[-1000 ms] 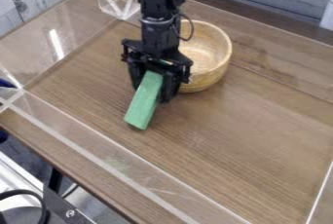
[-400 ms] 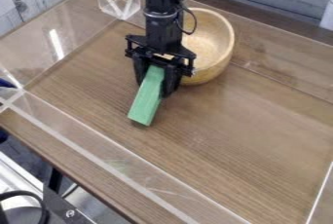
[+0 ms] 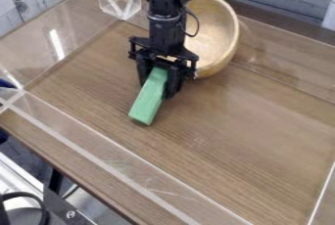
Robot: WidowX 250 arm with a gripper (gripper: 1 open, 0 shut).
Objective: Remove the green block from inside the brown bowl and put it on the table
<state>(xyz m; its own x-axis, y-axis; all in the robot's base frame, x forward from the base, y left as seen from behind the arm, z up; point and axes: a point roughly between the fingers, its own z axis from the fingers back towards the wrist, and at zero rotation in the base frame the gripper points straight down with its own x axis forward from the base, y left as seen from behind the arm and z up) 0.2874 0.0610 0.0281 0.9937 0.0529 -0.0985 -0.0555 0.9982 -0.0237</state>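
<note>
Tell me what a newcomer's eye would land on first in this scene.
First, the small bright green rectangular block at the table's centre, tilted, its upper end clamped in the black gripper pointing straight down. Just behind the gripper sits the round light-brown wooden bowl, tipped up on one side. Both stand on the brown wood-grain table with low clear walls.

Bowl [image 3: 220,35] on table [image 3: 249,121], tilted, at 1 o'clock from gripper [image 3: 160,72]; block [image 3: 151,100] at gripper's 6 o'clock, outside bowl, lower end near tabletop

The slim black jointed robot arm [image 3: 163,4] is matt; its black two-fingered gripper [image 3: 163,73] has blocky fingers.
</note>
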